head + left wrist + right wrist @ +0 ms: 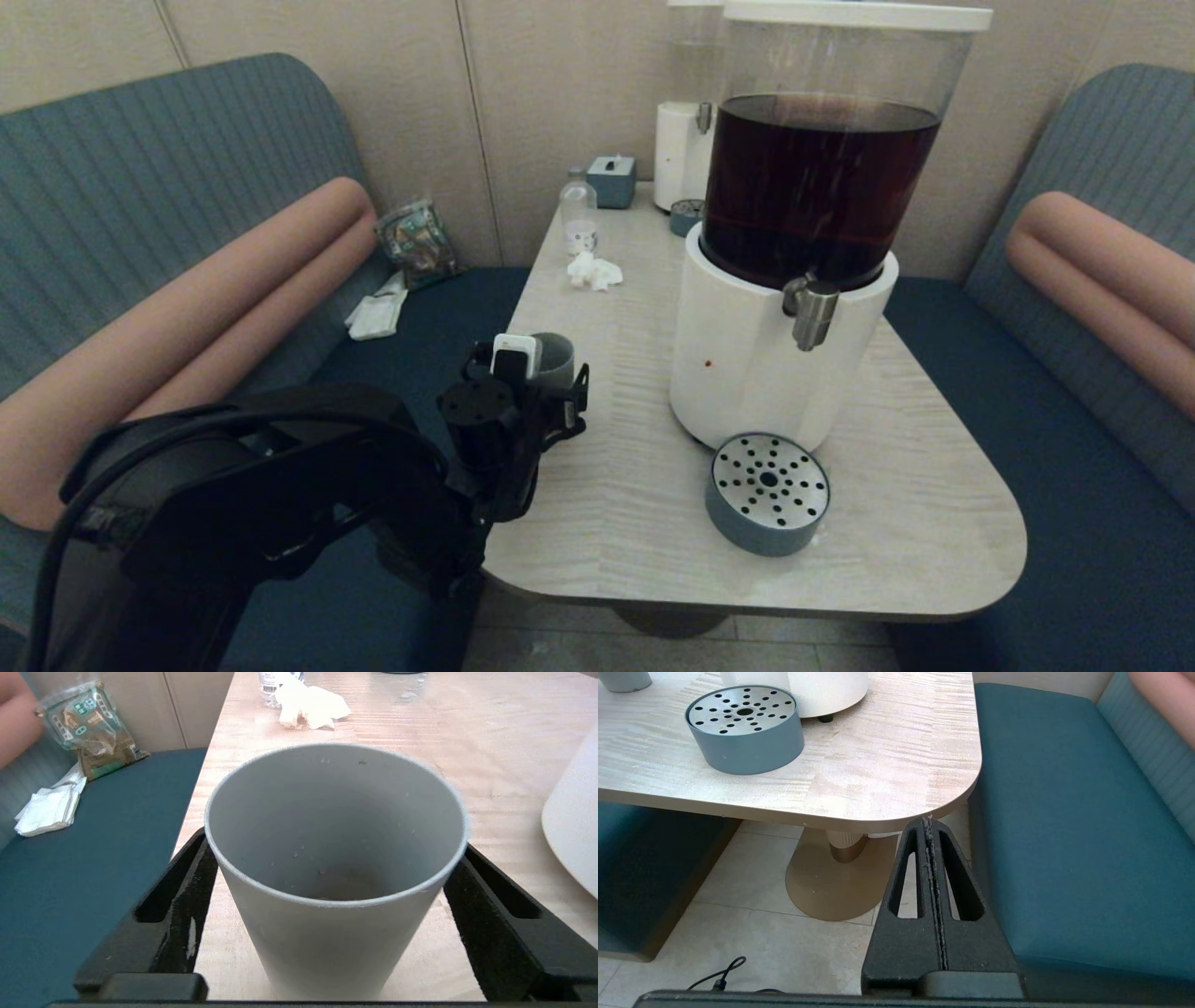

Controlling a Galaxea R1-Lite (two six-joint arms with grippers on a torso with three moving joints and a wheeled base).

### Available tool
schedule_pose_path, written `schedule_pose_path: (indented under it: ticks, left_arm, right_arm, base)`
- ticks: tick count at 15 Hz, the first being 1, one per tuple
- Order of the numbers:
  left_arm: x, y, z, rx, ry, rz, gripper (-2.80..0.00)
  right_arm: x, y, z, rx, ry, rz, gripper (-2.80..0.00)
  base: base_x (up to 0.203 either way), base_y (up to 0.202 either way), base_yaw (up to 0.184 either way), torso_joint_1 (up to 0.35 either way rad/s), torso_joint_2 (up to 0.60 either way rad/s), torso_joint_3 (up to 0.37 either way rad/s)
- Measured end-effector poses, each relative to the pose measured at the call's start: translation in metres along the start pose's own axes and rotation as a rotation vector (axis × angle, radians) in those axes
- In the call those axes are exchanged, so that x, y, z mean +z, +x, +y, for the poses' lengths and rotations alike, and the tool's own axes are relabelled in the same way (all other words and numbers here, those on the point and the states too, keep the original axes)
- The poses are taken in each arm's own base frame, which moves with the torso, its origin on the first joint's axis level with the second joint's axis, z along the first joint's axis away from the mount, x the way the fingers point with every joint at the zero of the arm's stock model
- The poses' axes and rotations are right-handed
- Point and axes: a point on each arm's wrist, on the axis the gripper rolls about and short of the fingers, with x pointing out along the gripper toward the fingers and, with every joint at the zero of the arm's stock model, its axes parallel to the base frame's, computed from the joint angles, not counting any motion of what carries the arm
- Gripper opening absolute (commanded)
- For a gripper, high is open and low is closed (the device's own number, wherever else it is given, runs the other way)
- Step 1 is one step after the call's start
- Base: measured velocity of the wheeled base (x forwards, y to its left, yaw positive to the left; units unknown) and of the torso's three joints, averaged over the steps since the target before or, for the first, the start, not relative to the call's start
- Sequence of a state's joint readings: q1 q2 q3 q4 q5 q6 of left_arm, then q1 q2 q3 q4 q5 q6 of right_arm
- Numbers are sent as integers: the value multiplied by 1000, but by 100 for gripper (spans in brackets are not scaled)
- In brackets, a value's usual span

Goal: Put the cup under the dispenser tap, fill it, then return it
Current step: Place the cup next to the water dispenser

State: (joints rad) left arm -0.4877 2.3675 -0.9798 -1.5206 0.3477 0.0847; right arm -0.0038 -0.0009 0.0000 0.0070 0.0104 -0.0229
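The grey-green cup [558, 358] stands upright by the table's left edge, well left of the dispenser tap [810, 314]. My left gripper [539, 377] reaches over that edge and is open around it. In the left wrist view the cup [327, 938] fills the space between the black fingers [187, 891], which stand open on both its sides. Inside it looks empty apart from a few droplets. The tap is a short steel spout on the white base of the large dispenser [747, 369], whose tank holds dark brown liquid. My right gripper [928, 821] is shut and empty, below the table's near right corner.
A round blue-grey drip tray [767, 493] with a perforated steel top sits in front of the dispenser. At the table's back are a smaller white dispenser [680, 154], a tissue box [611, 180], a bottle [578, 215] and crumpled tissue [594, 271]. Benches flank the table.
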Motion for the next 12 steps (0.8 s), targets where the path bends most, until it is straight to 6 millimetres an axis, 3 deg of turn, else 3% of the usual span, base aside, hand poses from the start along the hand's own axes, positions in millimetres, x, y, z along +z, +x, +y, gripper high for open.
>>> schedule_pose_path:
  ticks: [10,11,12]
  left_arm:
    - [58,-14,-7,-27,-23,-116,0]
    - [65,-16,-7,-29,-19,-130,-280]
    - [72,-19,-7,-28,-15,-145,-280]
  right_arm:
    - [0,0,0,0,0,0,-280]
    - [0,0,0,0,0,0,-280]
    - [0,0,0,0,0,1,-280]
  base:
    - [0,0,0,0,0,0]
    - [0,0,0,0,0,0]
    - [0,0,0,0,0,0]
